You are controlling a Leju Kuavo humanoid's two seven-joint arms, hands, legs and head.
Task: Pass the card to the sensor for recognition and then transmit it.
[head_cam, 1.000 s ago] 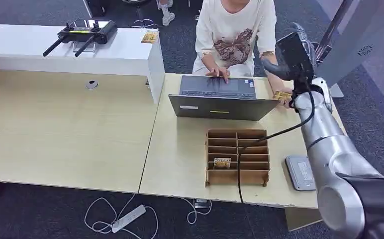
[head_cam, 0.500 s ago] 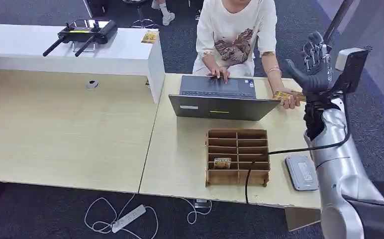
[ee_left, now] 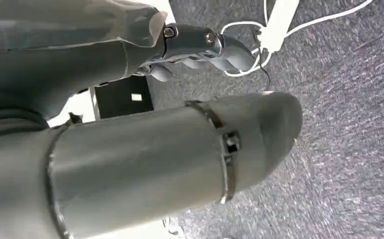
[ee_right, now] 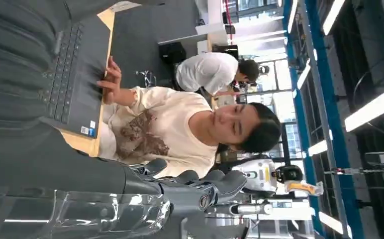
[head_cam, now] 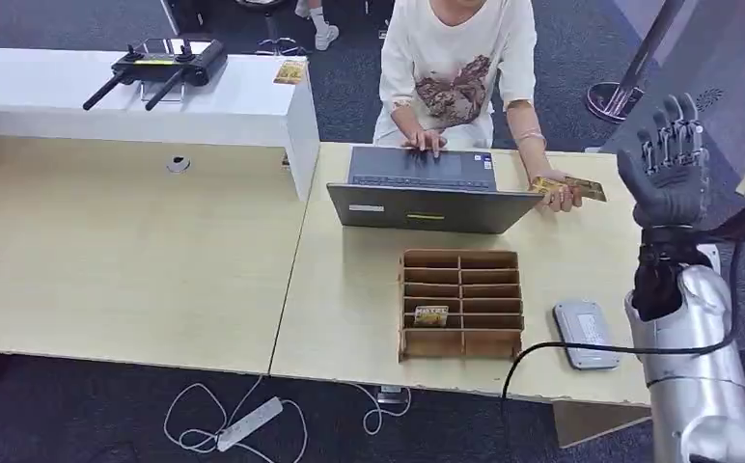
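From the head view, the right hand [head_cam: 673, 169] is raised beside the pale wooden tabletop [head_cam: 349, 289], fingers [head_cam: 676, 125] spread and empty. The thin golden card [head_cam: 573, 186] sits pinched in a person's hand [head_cam: 555, 193] beside the grey open laptop [head_cam: 425, 191]. A grey flat sensor pad [head_cam: 586, 334] lies near the brown cardboard divider box [head_cam: 461, 304].

At the left wrist, the left hand [ee_left: 200, 47] hangs over grey carpet [ee_left: 349, 99], fingers extended and holding nothing.

At the right wrist, the right hand's fingers [ee_right: 215, 186] extend, holding nothing.

My right arm [head_cam: 682, 376] is smooth silver; its hand [head_cam: 671, 166] is dark grey, and a black cable [head_cam: 581, 348] trails off it.
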